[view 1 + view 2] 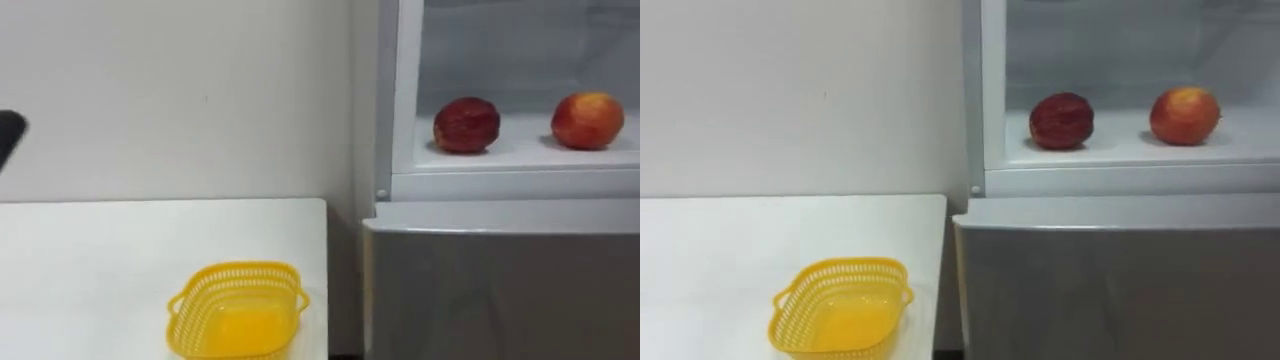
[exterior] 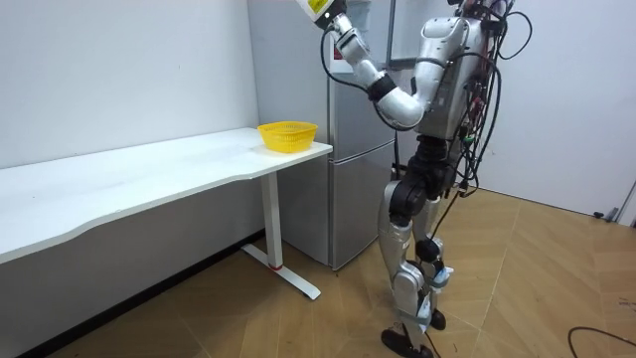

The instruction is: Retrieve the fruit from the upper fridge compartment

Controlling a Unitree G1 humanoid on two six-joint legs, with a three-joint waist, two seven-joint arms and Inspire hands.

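The fridge (image 1: 500, 280) stands open, with a white table (image 1: 100, 260) just beside it on the left. A yellow basket (image 1: 237, 310) sits by the table's right edge, and a dark red apple (image 1: 466, 125) and a red-yellow apple (image 1: 587, 121) rest apart on the upper shelf. The left hand (image 2: 334, 22) is raised high at the fridge's top; whether it grips anything cannot be told

A long white table (image 2: 149, 169) on white metal legs stood against a plain white wall (image 2: 119, 70), its far end just beside a tall grey fridge (image 2: 350, 199), over a light brown herringbone wooden floor (image 2: 537, 268).
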